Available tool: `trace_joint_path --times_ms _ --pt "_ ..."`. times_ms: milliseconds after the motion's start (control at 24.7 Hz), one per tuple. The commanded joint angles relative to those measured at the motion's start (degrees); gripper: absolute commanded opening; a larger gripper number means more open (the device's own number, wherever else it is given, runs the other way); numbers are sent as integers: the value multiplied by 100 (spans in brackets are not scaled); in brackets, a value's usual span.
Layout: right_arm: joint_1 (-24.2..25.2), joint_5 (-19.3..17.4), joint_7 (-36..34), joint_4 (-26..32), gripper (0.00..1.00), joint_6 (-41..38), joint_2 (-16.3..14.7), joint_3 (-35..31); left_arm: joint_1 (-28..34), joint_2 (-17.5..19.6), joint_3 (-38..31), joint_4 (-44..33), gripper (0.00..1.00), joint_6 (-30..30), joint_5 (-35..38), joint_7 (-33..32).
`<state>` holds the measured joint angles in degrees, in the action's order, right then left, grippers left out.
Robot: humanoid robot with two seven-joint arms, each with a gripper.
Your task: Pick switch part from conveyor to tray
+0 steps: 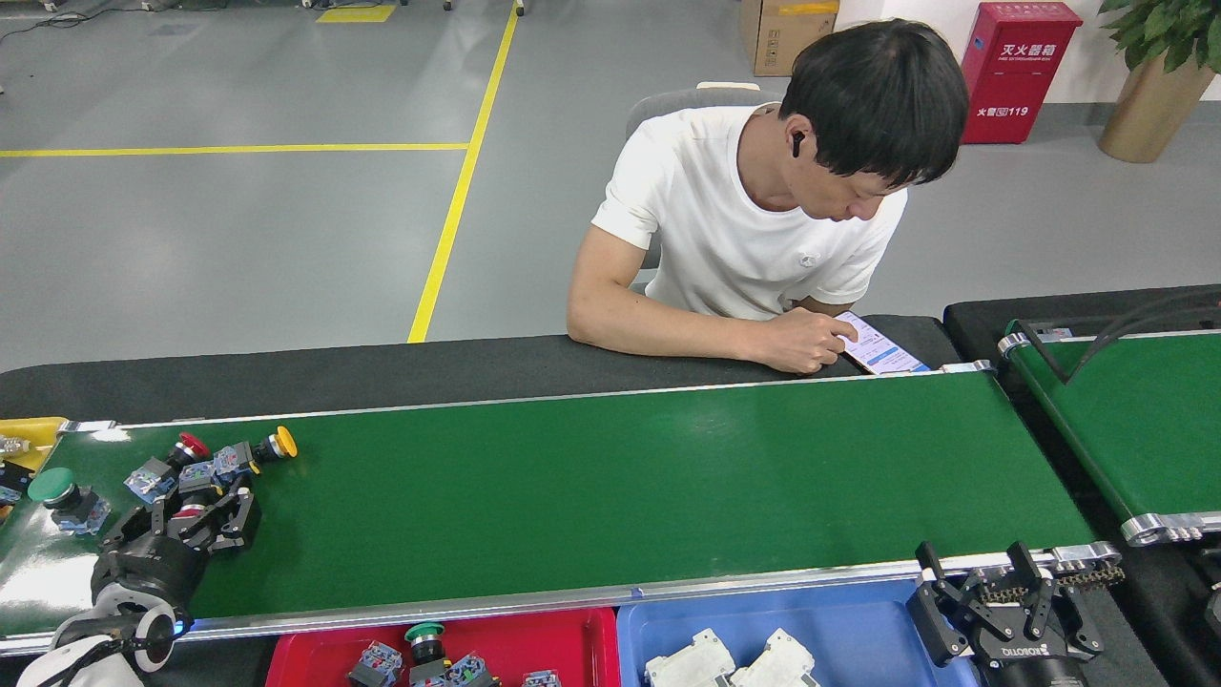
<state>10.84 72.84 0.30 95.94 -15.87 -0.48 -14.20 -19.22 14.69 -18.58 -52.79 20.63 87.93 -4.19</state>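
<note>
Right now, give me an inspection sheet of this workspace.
Surface: conveyor, mostly bare, parts bunched at its left end.
Job's things: switch parts on the belt; more in the red tray.
Clutter: blue tray holding white parts.
Grippers: left gripper down around a red-capped switch, fingers straddling it; right gripper open, idle at the near rail.
Cables: black cable over the second belt.
Surroundings: person with phone.

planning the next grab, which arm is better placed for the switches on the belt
Left. Its gripper is already over the switch cluster at the belt's left end; the right gripper sits off the belt's near right corner.
</note>
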Motion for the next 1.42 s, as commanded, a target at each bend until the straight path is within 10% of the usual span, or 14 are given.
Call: trace_joint_path --times_ms 0,202,607,1051,1173,1254,1294,1375 --pt "-20 -15 -39 47 100 -13 -57 -21 -38 34 57 -47 4 82 -109 129" --pt "-11 -24 -39 39 100 -13 -101 -48 313 -45 57 -671 3 134 -434 252" --pt "50 -33 -47 39 100 -13 -180 -171 3442 -352 136 -4802 5 1136 -1208 269" --pt "103 -33 -39 -5 100 13 -180 -250 3943 -528 1753 -4908 8 2314 199 832" --pt "103 -33 -39 -5 100 4 -180 -250 3943 -651 1779 -4899 29 2314 199 814" --pt "103 -33 -39 -5 100 4 -180 -250 3943 -792 1735 -4899 65 2296 199 806" --pt "103 -33 -39 -5 100 4 -180 -241 3934 -889 1700 -4899 100 2296 199 823" --pt "112 -33 -39 -5 100 4 -180 -232 3926 -1038 1603 -4899 100 2305 199 814"
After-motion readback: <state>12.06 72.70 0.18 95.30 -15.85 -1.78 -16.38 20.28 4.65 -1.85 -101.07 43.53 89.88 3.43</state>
